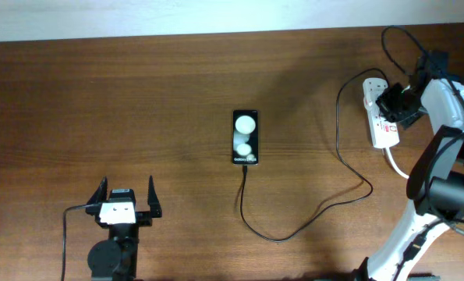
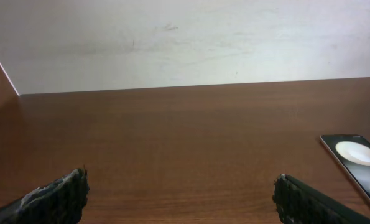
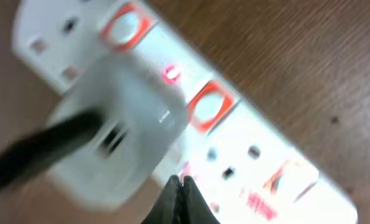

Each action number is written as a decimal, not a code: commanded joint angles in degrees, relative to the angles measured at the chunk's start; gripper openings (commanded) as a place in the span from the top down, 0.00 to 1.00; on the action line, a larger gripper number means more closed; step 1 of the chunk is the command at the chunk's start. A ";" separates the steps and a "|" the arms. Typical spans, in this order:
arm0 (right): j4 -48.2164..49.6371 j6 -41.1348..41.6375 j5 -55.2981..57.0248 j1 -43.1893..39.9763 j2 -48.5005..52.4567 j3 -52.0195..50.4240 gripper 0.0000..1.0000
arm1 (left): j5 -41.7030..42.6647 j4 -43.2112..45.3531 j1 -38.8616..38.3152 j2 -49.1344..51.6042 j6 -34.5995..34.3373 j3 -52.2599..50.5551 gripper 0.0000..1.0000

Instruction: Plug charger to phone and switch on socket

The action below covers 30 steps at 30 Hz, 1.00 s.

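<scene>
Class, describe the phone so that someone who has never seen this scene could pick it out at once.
Look at the middle of the brown wooden table, well left of the white socket. There lies the phone, a small black rectangle. Alone here, it has a glossy screen with two white round spots, and the thin black charger cable meets its near end.

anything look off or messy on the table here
Nothing stands out. The phone lies flat and straight. The charger cable runs in a loose curve from the phone's lower end to the socket, and the white plug sits in the socket. No spill or damage shows.
</scene>
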 commanded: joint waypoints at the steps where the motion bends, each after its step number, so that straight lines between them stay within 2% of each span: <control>1: -2.64 -2.54 -0.48 0.33 -8.70 -0.13 0.96 | 0.81 0.02 0.24 -0.42 1.11 -0.42 0.01; 4: -8.13 -3.78 -0.50 0.48 -15.34 -0.13 0.96 | 0.81 0.02 0.24 -0.42 1.11 -0.42 0.01; 7: -12.94 -9.75 -0.92 0.46 -23.67 -0.13 0.96 | 0.81 0.02 0.24 -0.42 1.11 -0.42 0.01; 11: -17.00 -11.21 -0.72 0.42 -31.39 -0.15 0.96 | 0.81 0.02 0.24 -0.42 1.11 -0.42 0.01; 19: -27.21 -11.26 -0.76 0.48 -33.27 -0.20 0.96 | 0.81 0.02 0.24 -0.42 1.11 -0.42 0.01; 22: -30.71 -18.80 -4.31 0.83 -33.51 -0.17 0.96 | 0.81 0.02 0.24 -0.42 1.11 -0.42 0.01; 24: -32.85 -18.82 -4.76 0.85 -34.36 -0.17 0.96 | 0.81 0.02 0.24 -0.42 1.11 -0.42 0.01; 30: -37.73 -20.20 -4.81 0.85 -42.49 -0.17 0.96 | 0.81 0.02 0.24 -0.42 1.11 -0.42 0.01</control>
